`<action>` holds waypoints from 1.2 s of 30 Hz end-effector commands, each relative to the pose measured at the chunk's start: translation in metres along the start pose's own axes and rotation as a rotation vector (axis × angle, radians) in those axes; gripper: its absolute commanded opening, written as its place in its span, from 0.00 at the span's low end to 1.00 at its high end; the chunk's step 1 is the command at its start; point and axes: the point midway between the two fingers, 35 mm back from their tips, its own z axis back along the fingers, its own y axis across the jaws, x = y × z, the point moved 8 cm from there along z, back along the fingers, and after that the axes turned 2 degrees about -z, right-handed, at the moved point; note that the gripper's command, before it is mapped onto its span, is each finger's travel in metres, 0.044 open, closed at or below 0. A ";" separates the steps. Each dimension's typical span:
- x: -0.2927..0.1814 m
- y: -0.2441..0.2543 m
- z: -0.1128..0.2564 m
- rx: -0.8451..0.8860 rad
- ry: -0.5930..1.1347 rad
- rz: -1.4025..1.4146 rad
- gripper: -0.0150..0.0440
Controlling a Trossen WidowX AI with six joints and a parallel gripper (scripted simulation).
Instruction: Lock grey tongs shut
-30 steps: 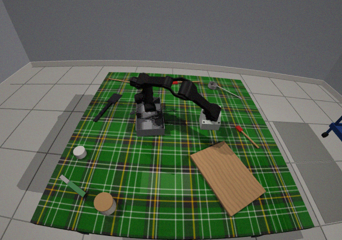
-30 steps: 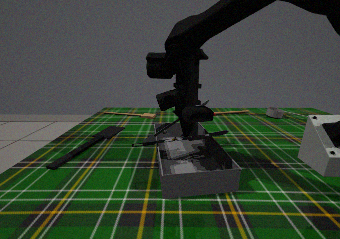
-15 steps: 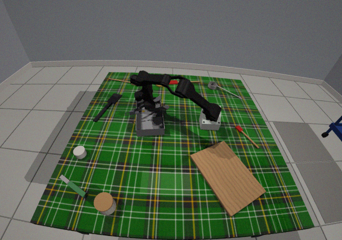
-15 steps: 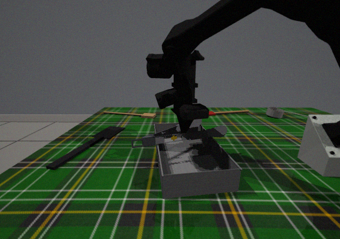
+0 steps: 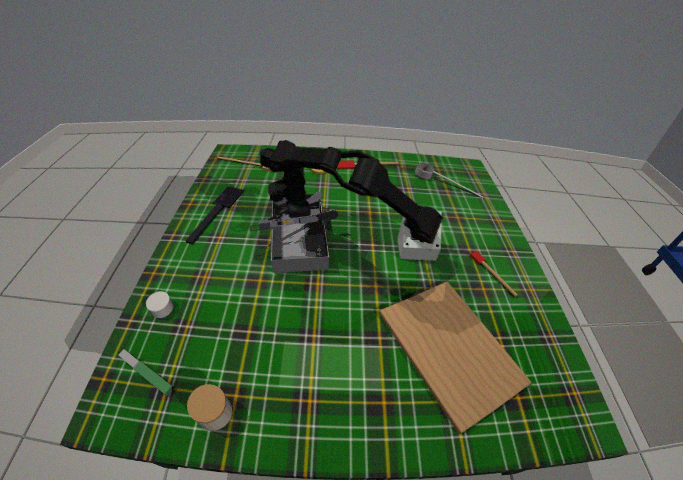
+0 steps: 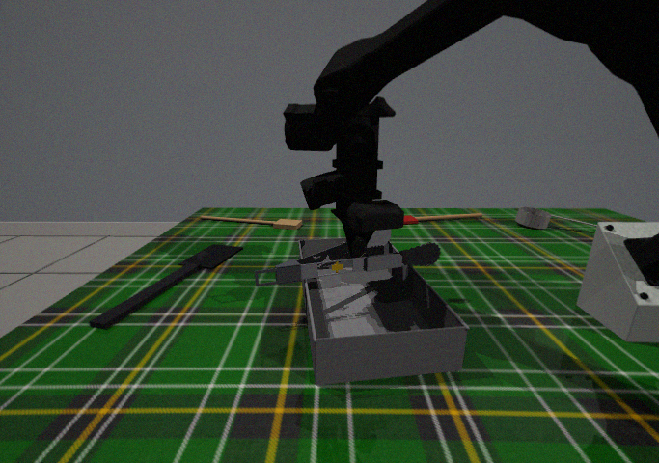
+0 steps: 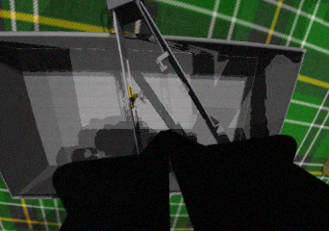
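The grey tongs lie across the grey roasting tin. Their hinge end sticks out over the tin's left side in the top and exterior views. The two arms are spread apart in the wrist view. My gripper points down over the tin, shut and empty. In the wrist view its fingertips appear between the tongs' arms; whether they touch either arm I cannot tell. My fingers hide the tongs' tips in that view. The wooden board bears nothing, at the front right.
A black spatula lies left of the tin. The white arm base stands right of it. A white cylinder, a green-handled tool and a wooden-topped jar are front left. A red-headed tool lies behind the board.
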 end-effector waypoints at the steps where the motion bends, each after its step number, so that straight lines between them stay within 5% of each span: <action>1: 0.000 0.000 0.000 0.000 0.000 0.000 0.00; 11: 0.000 0.000 0.000 0.000 0.000 0.000 0.00; 23: 0.001 -0.002 0.102 -0.012 -0.005 0.009 0.53; 33: 0.001 -0.003 0.096 -0.021 -0.024 0.006 0.98; 36: 0.003 -0.002 0.090 -0.016 -0.015 0.028 1.00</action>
